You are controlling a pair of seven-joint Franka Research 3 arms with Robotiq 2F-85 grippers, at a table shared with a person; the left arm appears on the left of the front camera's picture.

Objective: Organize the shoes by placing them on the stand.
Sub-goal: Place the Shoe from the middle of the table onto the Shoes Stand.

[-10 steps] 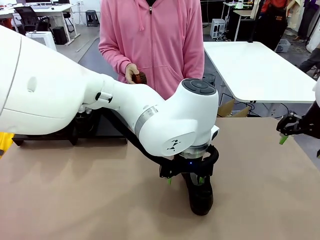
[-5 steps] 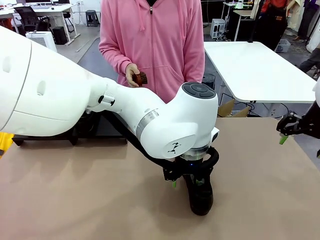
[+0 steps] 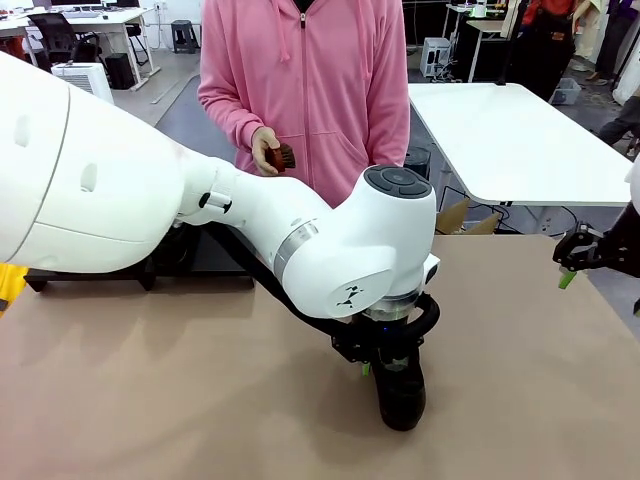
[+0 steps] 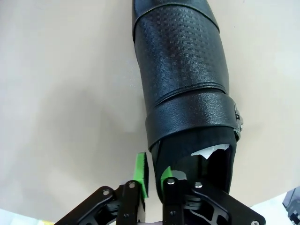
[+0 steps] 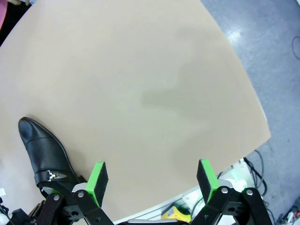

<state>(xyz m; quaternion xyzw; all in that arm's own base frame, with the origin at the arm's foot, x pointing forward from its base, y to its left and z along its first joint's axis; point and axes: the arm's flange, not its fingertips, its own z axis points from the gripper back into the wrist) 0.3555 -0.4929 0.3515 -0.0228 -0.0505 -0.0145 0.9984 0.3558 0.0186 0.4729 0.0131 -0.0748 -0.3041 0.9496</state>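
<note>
A glossy black shoe (image 3: 402,398) lies on the brown table near the front middle, with its toe toward me. My left gripper (image 3: 385,366) hangs right over its heel end. In the left wrist view the left gripper (image 4: 152,176) is closing on the shoe (image 4: 183,70). It straddles the side wall of the opening, one green pad outside and one inside. My right gripper (image 3: 572,262) hovers open at the table's right edge; in its own view, the right gripper (image 5: 152,179) holds nothing. The black stand (image 3: 85,277) sits at the back left, mostly hidden by my left arm.
A person in a pink hoodie stands at the far side, with a small brown brush (image 3: 282,157) in one hand. From the right wrist view the shoe (image 5: 42,150) shows at the lower left, with bare table (image 5: 140,84) around it and the table's edge to the right.
My left gripper's fingers have nearly closed from wide open around the side of the shoe's opening. The right arm and the person have stayed still.
</note>
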